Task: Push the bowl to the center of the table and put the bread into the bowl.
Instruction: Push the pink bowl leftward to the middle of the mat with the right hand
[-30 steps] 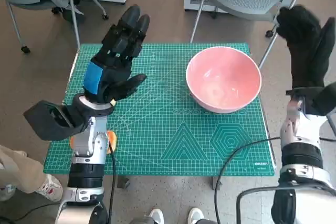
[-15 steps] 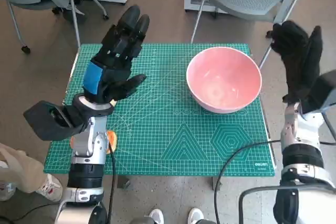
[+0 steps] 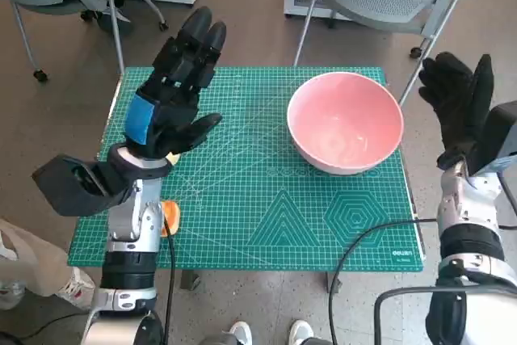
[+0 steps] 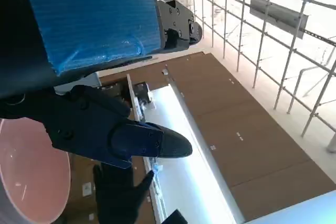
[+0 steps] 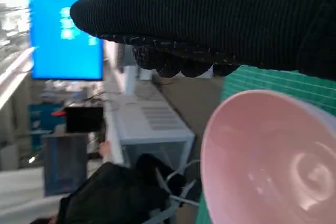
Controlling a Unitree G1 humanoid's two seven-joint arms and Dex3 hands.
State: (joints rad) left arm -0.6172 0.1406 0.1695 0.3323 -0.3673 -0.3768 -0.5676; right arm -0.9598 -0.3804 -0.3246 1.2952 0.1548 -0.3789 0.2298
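Pink bowl sits on the green mat's right side. I see my right hand spread empty beside it, my left hand raised, fingers apart. Something orange, perhaps the bread, peeks beside my left forearm.

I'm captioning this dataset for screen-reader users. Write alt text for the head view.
An empty pink round bowl sits at the right of a green gridded cutting mat on a small table. The robot's blue-taped black left hand hovers open over the mat's left; its black-gloved right hand is raised open beside the bowl, off the table's right edge.
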